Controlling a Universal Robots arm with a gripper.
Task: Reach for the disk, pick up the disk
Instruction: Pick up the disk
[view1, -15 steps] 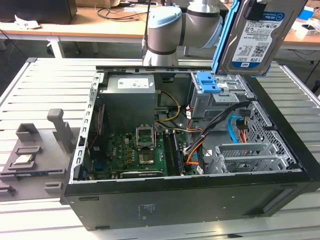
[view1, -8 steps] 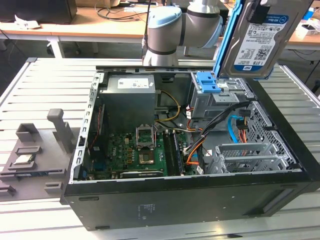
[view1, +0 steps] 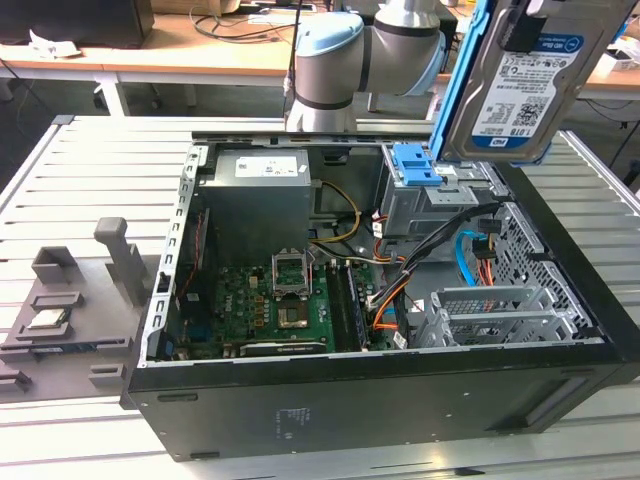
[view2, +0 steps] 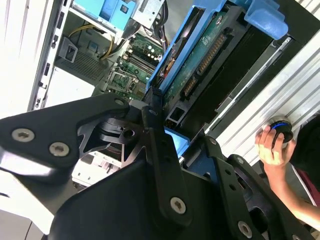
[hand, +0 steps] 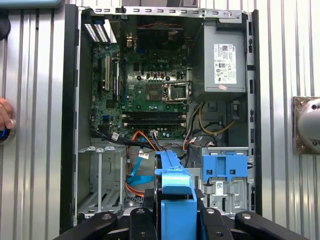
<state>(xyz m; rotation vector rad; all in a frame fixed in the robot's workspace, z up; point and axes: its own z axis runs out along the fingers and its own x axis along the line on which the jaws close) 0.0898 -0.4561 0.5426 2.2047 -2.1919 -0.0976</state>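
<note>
Black gripper (hand: 176, 220) jaws clamp the disk (view1: 520, 80) by its blue bracket between them, lifted well above the open computer case (view1: 590, 330); pickup looks done

Silver disk (view1: 525, 80) with a white-and-blue barcode label, edged by a bright blue bracket (hand: 175, 200) — green circuit board on its underside in the second wrist view. Black gripper (hand: 176, 216) links, silver screws. Black computer case (view1: 400, 400), grey metal inside, green motherboard (hand: 145, 95). Blue latch piece (view1: 416, 165) on the grey drive cage (view1: 430, 205). Orange, yellow and blue cables — pale slatted table (view1: 90, 170). Grey-and-light-blue arm (view1: 350, 55).
</note>
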